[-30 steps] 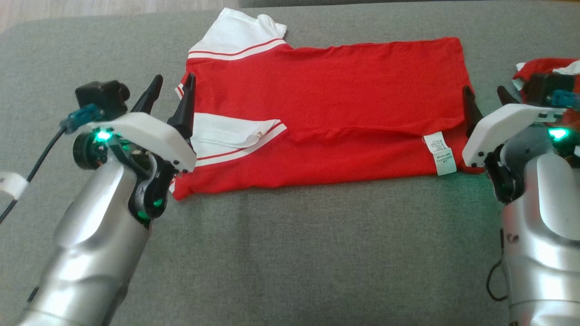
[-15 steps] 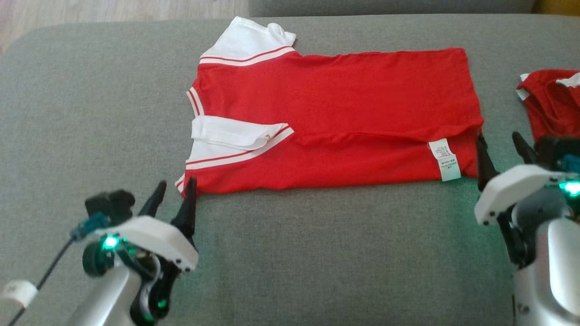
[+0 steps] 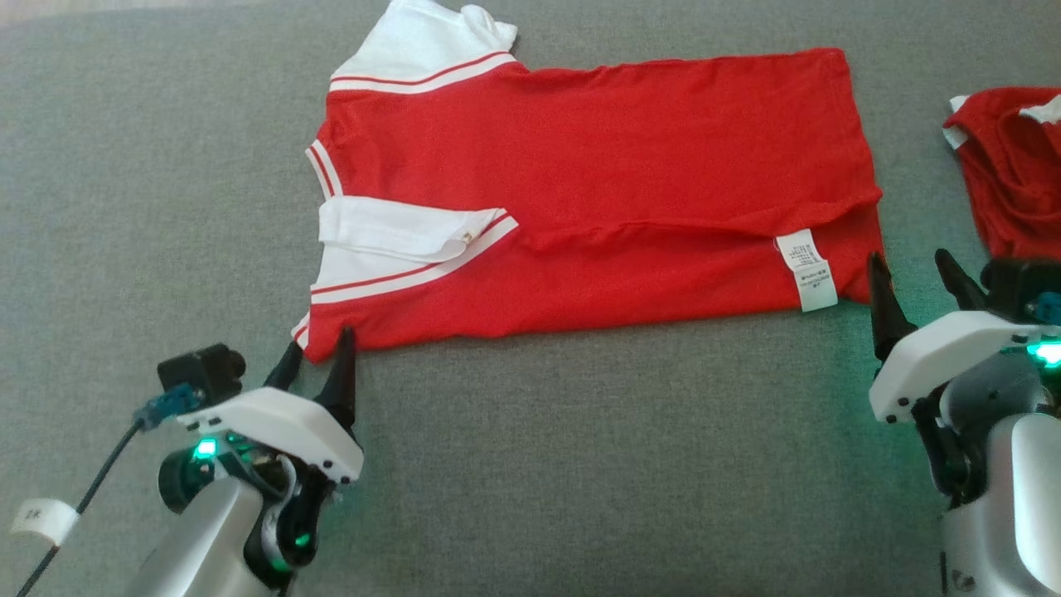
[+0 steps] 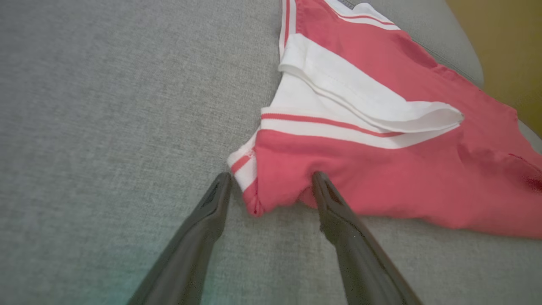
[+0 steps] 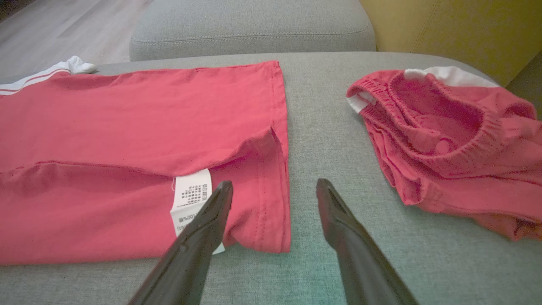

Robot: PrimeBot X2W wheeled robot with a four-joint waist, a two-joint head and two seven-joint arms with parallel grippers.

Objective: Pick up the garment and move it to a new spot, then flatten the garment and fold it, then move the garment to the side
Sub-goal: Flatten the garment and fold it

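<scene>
**A:** Where's the garment?

**B:** The garment (image 3: 597, 191) lies flat on the grey cushion (image 3: 580, 464), folded lengthwise, with its white sleeves toward my left.

**A:** Tools?

**B:** My left tool (image 3: 319, 344) is spread and grips nothing. Its fingers straddle the near collar-end corner, one tip at the hem edge. My right tool (image 3: 908, 257) is also spread and empty at the near bottom-hem corner. One finger crosses the white label (image 3: 808, 269) in the wrist view, the other is over bare cushion.

**A:** Anything else?

**B:** Crumpled red shorts (image 3: 1011, 166) beyond my right tool, apart from the garment.

Red garment (image 3: 597, 191), white striped sleeves, folded flat lengthwise on grey cushion (image 3: 530, 464).
</scene>
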